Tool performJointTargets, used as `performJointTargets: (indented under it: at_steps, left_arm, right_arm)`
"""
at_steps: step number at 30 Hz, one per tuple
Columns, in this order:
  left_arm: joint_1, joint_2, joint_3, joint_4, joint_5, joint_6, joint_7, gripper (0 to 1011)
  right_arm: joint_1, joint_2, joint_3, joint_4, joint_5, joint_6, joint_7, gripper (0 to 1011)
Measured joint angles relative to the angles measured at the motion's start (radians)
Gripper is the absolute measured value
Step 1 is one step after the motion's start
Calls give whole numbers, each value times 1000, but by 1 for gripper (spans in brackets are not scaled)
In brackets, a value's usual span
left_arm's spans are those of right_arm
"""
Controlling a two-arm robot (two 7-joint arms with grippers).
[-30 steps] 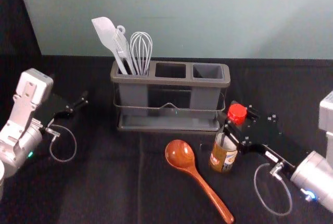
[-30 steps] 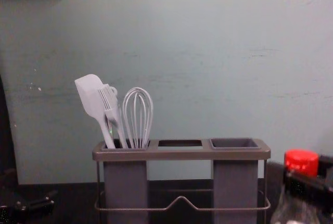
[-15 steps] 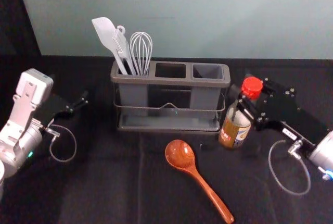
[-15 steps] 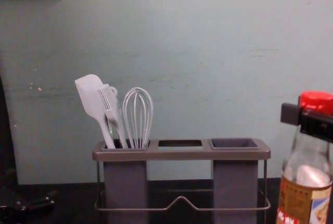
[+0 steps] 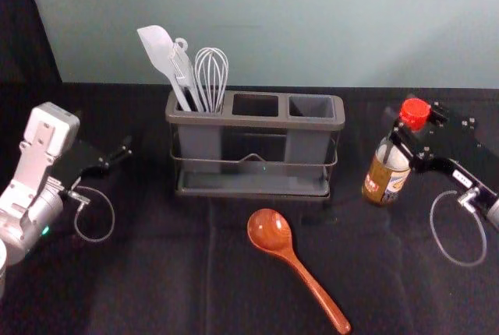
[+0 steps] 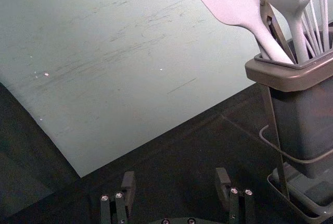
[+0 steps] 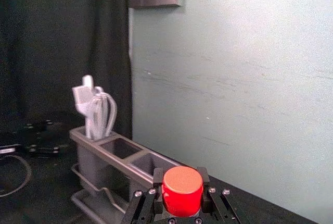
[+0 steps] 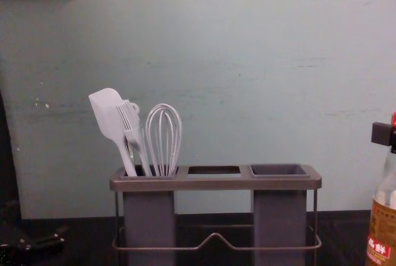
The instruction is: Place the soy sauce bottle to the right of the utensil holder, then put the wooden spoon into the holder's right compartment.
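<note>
Bottle [image 5: 383, 182]: off to the right of the utensil holder [image 5: 257, 121], a gap between them; whether its base touches the table [image 5: 164, 288], I can't tell.
Right gripper [image 5: 406, 131]: out to the right of the holder, pinching the bottle's neck, just under the red cap [image 5: 415, 109].
Spoon [image 5: 270, 230]: lying in front of the holder, bowl end nearer it.
Left gripper [image 5: 118, 157]: parked left of the holder, fingers spread wide.
Whisk [image 5: 211, 78], spatula [image 5: 158, 49] and brush [image 5: 184, 72]: standing in the holder's left compartment.
</note>
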Motion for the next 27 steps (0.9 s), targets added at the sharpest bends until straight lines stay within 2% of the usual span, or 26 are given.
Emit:
performJointTargets:
  at_steps: [11, 16, 27]
  left_arm:
    - [0, 0, 0, 0, 0, 0, 0, 1005]
    - [0, 0, 0, 0, 0, 0, 0, 1005]
    - [0, 0, 0, 0, 0, 0, 0, 1005]
  right_arm:
    - [85, -54, -21, 129, 17, 3, 0, 381]
    - [143, -89, -51, 207, 12, 6, -2, 381]
    - [197, -131, -76, 284, 2, 8, -14, 381]
